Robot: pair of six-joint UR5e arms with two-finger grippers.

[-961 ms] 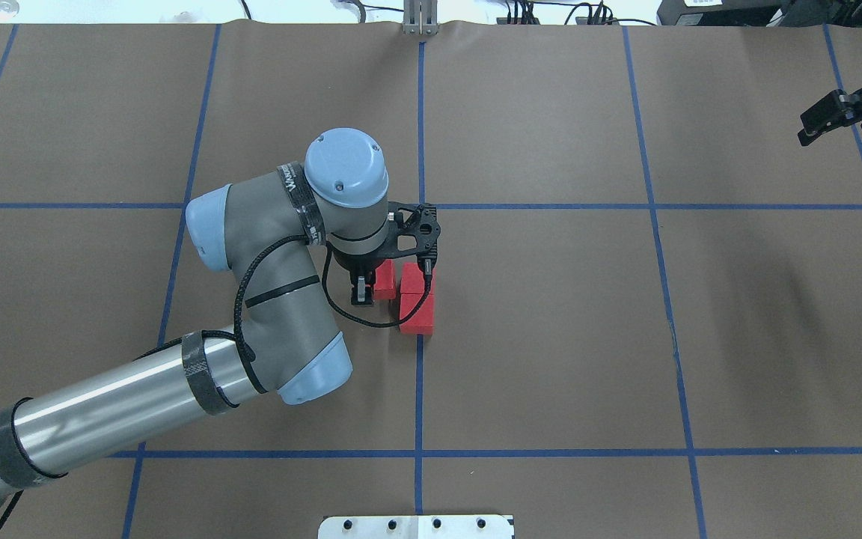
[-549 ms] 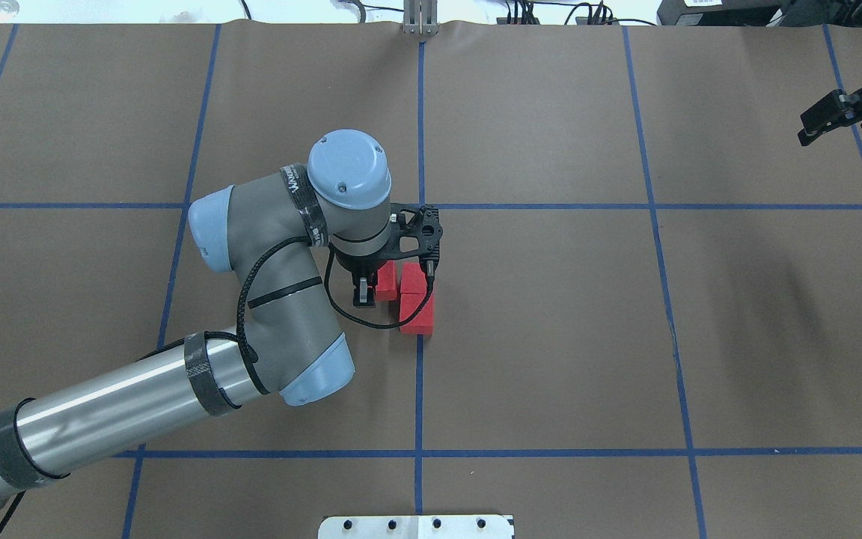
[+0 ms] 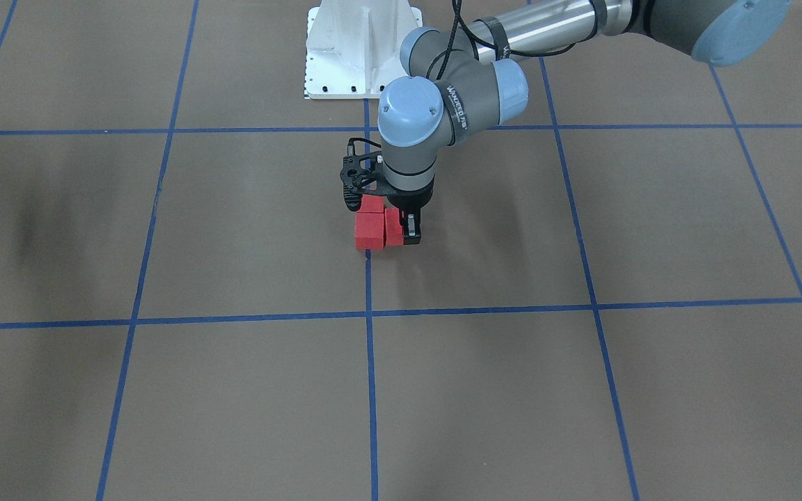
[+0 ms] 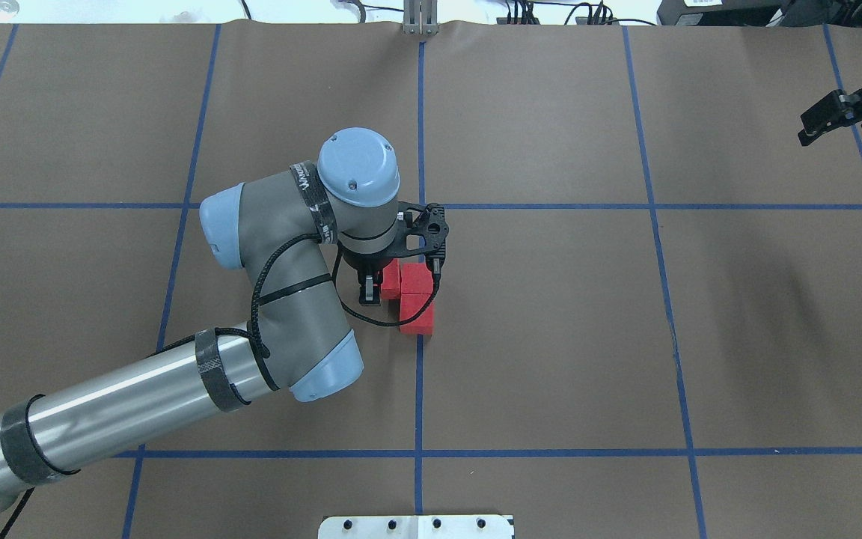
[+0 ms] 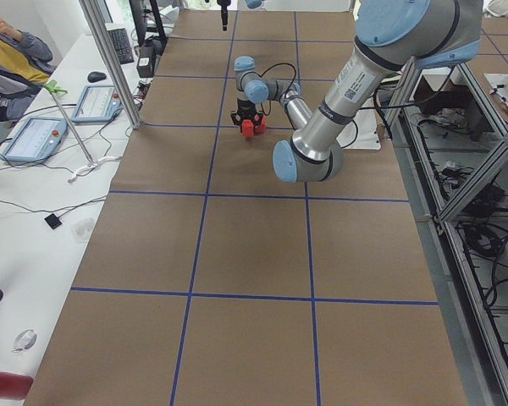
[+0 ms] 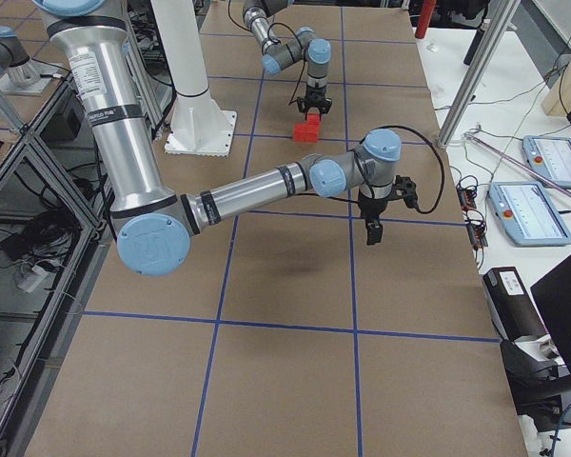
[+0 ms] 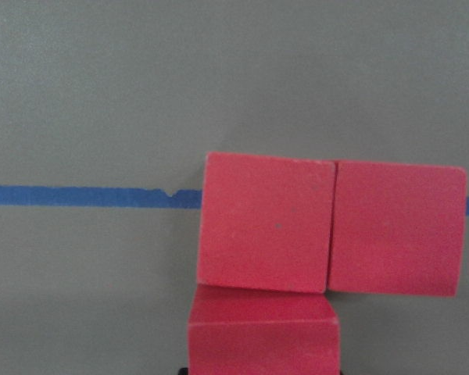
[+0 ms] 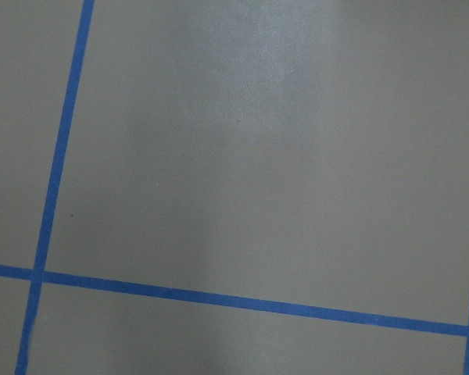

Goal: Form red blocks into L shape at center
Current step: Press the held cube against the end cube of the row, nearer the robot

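Here the brown bench (image 4: 551, 337) is crossed by blue tape (image 4: 551, 206); the red blocks (image 4: 416, 299) touch each other at the center (image 4: 447, 299). The left jaws are partly open; the opening of the right jaws cannot be told.

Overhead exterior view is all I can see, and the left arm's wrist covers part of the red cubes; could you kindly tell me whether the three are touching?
Observer: Yes. In the left wrist view the three small matte red cubes sit face to face with only thin seams between them, two side by side and the third against one of them, making an L.
Operator: Thank you. My view cuts the right arm off at the edge; is anything lying under it?
Observer: No. Beneath the right claw, the right wrist view shows only bare brown matte paper and blue tape lines, with no cube.
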